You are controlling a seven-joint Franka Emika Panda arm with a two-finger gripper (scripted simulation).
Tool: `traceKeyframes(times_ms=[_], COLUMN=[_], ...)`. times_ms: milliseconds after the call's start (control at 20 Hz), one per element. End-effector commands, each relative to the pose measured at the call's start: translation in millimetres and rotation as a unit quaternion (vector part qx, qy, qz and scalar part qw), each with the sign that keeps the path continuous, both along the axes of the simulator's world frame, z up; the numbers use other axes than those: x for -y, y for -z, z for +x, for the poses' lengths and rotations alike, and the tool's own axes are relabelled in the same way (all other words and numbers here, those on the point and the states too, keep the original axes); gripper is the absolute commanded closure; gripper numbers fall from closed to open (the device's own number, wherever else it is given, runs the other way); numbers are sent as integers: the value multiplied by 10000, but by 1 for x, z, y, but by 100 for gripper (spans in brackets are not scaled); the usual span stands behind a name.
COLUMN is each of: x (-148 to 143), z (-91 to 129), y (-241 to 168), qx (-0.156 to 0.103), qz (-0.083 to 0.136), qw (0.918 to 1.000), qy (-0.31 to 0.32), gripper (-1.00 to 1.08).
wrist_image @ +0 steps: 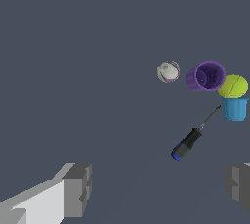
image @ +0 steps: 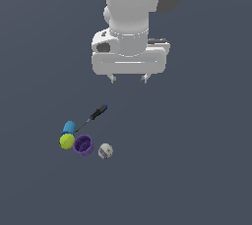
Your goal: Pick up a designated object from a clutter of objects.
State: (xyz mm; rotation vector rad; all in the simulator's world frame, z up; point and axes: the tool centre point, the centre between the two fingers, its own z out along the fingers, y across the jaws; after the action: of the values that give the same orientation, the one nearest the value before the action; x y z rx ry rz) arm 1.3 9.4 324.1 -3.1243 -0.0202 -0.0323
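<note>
Your gripper [image: 128, 78] hangs pointing down above the floor, fingers spread wide, holding nothing. The screwdriver [image: 92, 117] lies below it toward the exterior view's left: thin dark shaft, black-and-blue handle, tip near the blue cylinder [image: 68, 127]. Handle end has bare floor around it.

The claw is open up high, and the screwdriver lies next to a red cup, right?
Not quite. The cup is purple, not red, as the exterior view shows. The rest holds: the claw hangs open above the things, and the screwdriver lies near that cup.
</note>
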Motion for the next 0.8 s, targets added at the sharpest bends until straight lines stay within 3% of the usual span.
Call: traceKeyframes(times_ms=[0, 400, 750], x=[0, 31, 35], z=[0, 2, 3], y=[0, 12, 16], qx=[0, -44, -48], qz=[0, -30, -18], qw=[10000, 9996, 9994], qy=[0, 283, 348], gripper=[-92, -92, -92])
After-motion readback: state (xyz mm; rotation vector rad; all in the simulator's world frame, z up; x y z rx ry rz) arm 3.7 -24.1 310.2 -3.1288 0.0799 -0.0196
